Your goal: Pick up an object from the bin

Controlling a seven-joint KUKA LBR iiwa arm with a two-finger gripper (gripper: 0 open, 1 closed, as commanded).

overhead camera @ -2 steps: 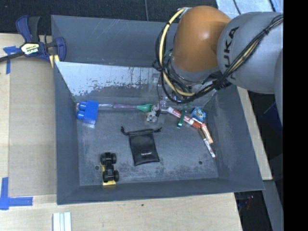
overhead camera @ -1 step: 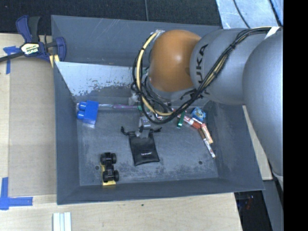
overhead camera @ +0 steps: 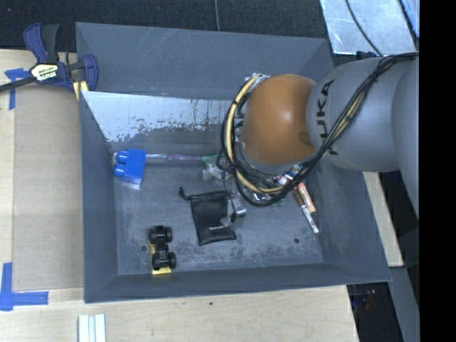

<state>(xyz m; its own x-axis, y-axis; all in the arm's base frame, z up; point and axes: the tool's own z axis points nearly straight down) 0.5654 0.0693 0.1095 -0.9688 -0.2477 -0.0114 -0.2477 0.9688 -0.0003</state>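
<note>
- Setting: a robotics lab or test cell, not a home.
- 3 o'clock: industrial KUKA arm (overhead camera: 370,112), maker's lettering on the casing, black and yellow cables (overhead camera: 229,134) looped at the wrist.
- Centre: scuffed grey metal bin (overhead camera: 214,63) holding odd test items, a toy car (overhead camera: 161,248) at 7 o'clock and a blue block (overhead camera: 130,165) at 9 o'clock.

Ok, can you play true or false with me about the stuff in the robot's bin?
1. A blue block lies on the left side of the bin. True.
2. The toy car is all red. False: it is black with some yellow at its lower end.
3. The end effector is right above the toy car. False: it is in the middle of the bin, at the right edge of a black folded thing; the car lies apart, lower left.
4. A thin pen-like stick lies toward the bin's right side. True.
</note>
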